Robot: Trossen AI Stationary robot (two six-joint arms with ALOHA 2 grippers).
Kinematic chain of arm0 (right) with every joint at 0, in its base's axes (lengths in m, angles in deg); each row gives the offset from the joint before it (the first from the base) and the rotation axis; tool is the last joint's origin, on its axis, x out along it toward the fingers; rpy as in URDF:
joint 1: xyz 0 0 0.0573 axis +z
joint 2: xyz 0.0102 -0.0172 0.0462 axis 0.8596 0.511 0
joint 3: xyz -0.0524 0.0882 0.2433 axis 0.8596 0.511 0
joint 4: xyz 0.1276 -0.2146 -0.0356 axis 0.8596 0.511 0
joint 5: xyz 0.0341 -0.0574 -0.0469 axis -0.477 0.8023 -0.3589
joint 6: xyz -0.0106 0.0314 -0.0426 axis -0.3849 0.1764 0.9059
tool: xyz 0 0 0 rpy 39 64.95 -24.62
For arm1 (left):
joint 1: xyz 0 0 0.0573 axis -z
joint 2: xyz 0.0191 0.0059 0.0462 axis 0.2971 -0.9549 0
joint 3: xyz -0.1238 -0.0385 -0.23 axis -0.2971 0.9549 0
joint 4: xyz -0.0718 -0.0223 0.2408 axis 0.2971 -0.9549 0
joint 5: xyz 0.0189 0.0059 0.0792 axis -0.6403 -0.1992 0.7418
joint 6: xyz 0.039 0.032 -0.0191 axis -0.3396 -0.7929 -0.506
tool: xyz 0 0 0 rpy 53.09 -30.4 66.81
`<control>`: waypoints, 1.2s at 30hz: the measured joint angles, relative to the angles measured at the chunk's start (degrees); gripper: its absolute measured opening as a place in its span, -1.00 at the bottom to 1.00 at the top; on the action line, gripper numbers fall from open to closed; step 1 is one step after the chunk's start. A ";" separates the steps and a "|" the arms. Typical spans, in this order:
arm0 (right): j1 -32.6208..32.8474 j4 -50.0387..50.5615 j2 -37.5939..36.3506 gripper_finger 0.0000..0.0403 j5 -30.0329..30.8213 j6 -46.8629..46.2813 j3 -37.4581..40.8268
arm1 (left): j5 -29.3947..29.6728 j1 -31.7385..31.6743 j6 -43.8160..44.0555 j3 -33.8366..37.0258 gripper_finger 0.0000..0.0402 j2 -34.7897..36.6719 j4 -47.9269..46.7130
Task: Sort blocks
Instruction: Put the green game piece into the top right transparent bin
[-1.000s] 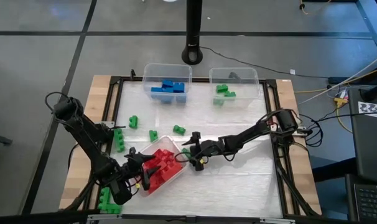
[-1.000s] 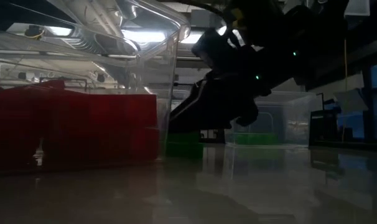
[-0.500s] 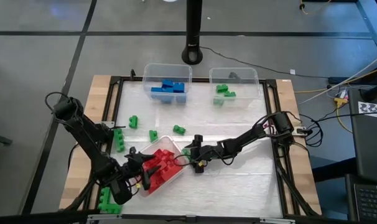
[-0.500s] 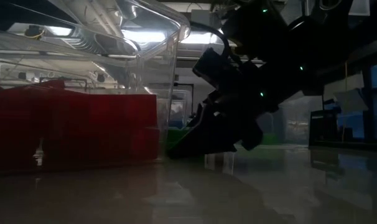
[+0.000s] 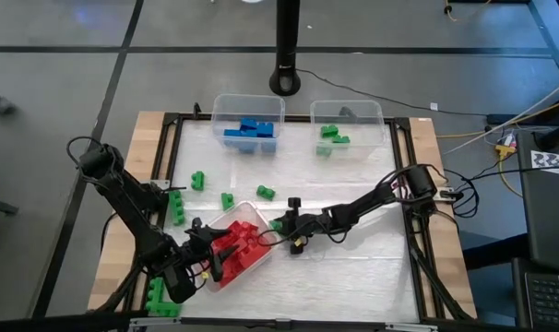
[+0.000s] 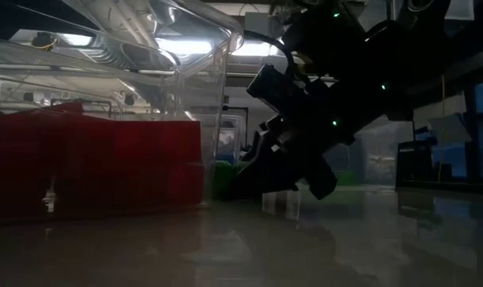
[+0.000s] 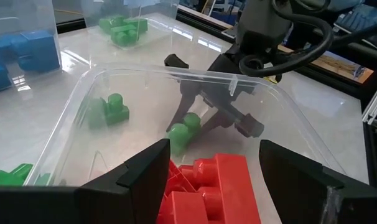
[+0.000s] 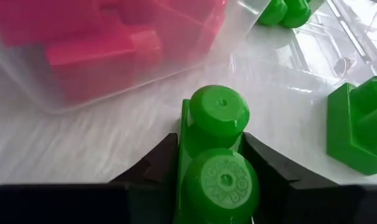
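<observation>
Right gripper (image 8: 216, 186) low on the counter (image 5: 353, 267), just beside the clear bin of red blocks (image 5: 238, 251); its fingers (image 8: 152, 165) clamped on a green block (image 8: 216, 155), two round studs, glossy. Left gripper (image 7: 210, 171) at that bin's rim, fingers apart, holding nothing.

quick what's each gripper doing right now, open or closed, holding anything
Left gripper: open, at the clear plastic bin of red bricks, holding nothing.
Right gripper: shut on a small green two-stud plastic brick beside that bin.
</observation>
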 joint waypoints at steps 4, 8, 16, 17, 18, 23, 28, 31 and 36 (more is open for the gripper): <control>0.02 4.15 -2.43 -0.32 -0.58 1.73 0.15 | -0.01 0.00 -0.02 0.00 0.17 0.00 0.01; 0.02 11.73 -7.27 -0.32 0.81 3.18 0.22 | 0.00 0.00 -0.04 0.00 0.17 0.00 0.01; -1.57 29.04 -20.92 -0.31 9.14 9.11 0.19 | -0.01 -0.31 -0.24 -0.02 0.17 0.00 0.03; -1.98 30.84 -22.78 -0.31 10.40 10.08 0.17 | -0.01 -0.32 -0.28 -0.02 0.17 0.00 0.01; -2.59 32.56 -24.75 -0.31 11.42 10.88 0.17 | -0.01 -0.37 -0.34 -0.02 0.17 0.00 -0.04; -6.97 41.17 -34.07 -0.31 14.22 14.68 0.17 | -0.04 -0.66 -0.46 -0.02 0.17 0.00 -0.16; -13.44 45.89 -40.87 -0.30 14.92 17.95 0.15 | -0.05 -0.70 -0.33 -0.02 0.17 0.00 -0.01; -17.85 48.24 -43.74 -0.30 14.53 19.91 0.13 | -0.06 -0.70 -0.35 -0.02 0.17 0.00 0.02; -25.95 50.38 -46.00 -0.30 13.90 22.69 0.13 | -0.10 -0.76 -0.46 -0.02 0.17 0.00 -0.03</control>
